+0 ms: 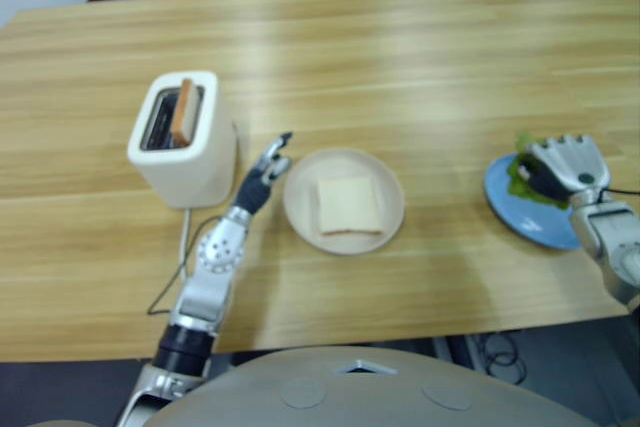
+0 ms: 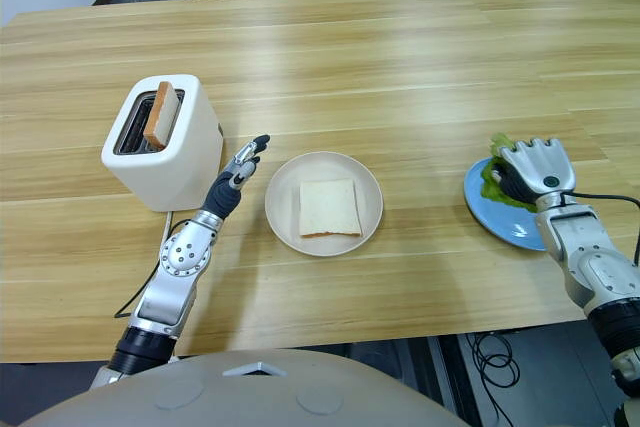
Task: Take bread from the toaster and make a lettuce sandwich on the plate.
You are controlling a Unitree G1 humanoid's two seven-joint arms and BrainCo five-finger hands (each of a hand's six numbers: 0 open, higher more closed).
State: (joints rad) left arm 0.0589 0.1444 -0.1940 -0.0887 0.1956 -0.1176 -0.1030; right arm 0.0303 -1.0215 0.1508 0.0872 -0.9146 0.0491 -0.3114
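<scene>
we see one bread slice lying on the cream plate on the counter, a second slice standing in the toaster. our left hand sits between toaster and plate, released and empty; our right hand covers the lettuce at the blue plate, and we cannot tell its grip.

Toaster sits left on table, upright slice in its slot. Middle plate is right of toaster, flat slice on it. Left hand is between toaster and middle plate. Side plate is far right, lettuce at it, right hand covering lettuce, grip unclear. Cord runs from toaster toward front edge.
</scene>
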